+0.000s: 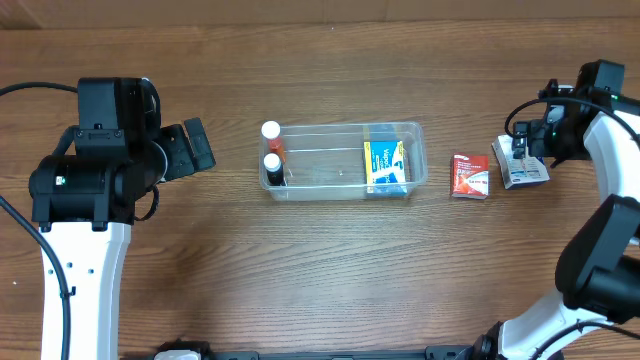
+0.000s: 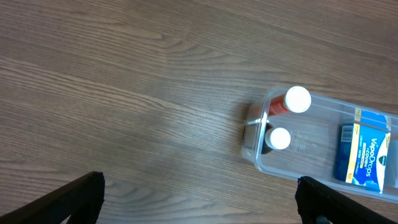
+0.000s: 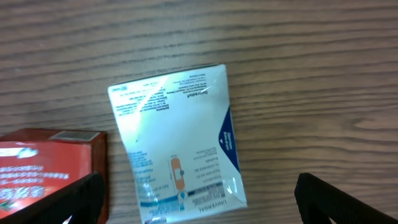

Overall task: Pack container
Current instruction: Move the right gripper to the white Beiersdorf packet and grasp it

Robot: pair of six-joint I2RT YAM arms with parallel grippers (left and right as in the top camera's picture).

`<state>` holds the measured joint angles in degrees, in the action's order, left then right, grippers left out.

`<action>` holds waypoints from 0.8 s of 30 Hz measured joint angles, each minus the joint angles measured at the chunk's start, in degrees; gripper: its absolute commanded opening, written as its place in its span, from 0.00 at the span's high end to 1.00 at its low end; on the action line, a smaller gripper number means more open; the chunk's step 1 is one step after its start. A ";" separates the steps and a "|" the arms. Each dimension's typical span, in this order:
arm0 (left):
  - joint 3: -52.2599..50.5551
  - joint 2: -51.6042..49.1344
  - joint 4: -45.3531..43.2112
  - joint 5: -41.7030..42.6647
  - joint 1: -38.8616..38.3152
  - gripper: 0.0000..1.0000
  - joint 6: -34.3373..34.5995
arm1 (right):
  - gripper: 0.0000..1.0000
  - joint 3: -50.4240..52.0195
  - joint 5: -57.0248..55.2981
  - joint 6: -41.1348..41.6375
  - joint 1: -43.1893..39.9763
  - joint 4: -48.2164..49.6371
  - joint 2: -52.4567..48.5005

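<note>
The clear plastic container (image 1: pixel 345 181) sits mid-table and holds two white-capped bottles (image 1: pixel 271 148) at its left end and a blue and yellow box (image 1: pixel 385 166) at its right end. It also shows in the left wrist view (image 2: pixel 311 174). A red box (image 1: pixel 468 175) and a white and blue box (image 1: pixel 520 165) lie on the table right of it. My right gripper (image 3: pixel 199 202) is open above the white and blue box (image 3: pixel 177 143), fingers either side. My left gripper (image 2: pixel 199 199) is open and empty, left of the container.
The red box (image 3: pixel 46 168) lies just left of the white and blue box, close to my right gripper's left finger. Bare wooden table (image 1: pixel 330 280) surrounds the container.
</note>
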<state>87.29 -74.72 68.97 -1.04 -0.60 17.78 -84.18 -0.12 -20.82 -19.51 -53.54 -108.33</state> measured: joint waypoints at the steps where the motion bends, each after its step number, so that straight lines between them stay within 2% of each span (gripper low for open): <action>1: 0.00 0.00 0.00 0.00 0.00 0.00 0.00 | 0.00 0.00 0.17 -0.07 0.00 0.00 -0.87; 18: 0.00 0.00 0.00 0.00 0.00 0.00 0.00 | 0.01 0.22 1.68 -0.44 0.00 2.56 -9.62; 19: 0.00 0.00 0.00 0.00 0.00 0.00 0.00 | 0.02 0.22 1.68 -0.44 0.00 2.56 -9.70; 21: 0.00 0.00 0.00 0.00 0.00 0.00 0.00 | 0.13 0.22 1.73 -0.42 0.00 2.71 -9.75; 24: 0.00 0.00 0.00 0.00 0.00 0.00 0.00 | 0.20 0.22 1.90 -0.22 0.00 2.97 -9.75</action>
<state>87.29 -74.72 68.97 -1.04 -0.60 17.78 -83.96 1.78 -21.04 -19.51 -50.57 -118.08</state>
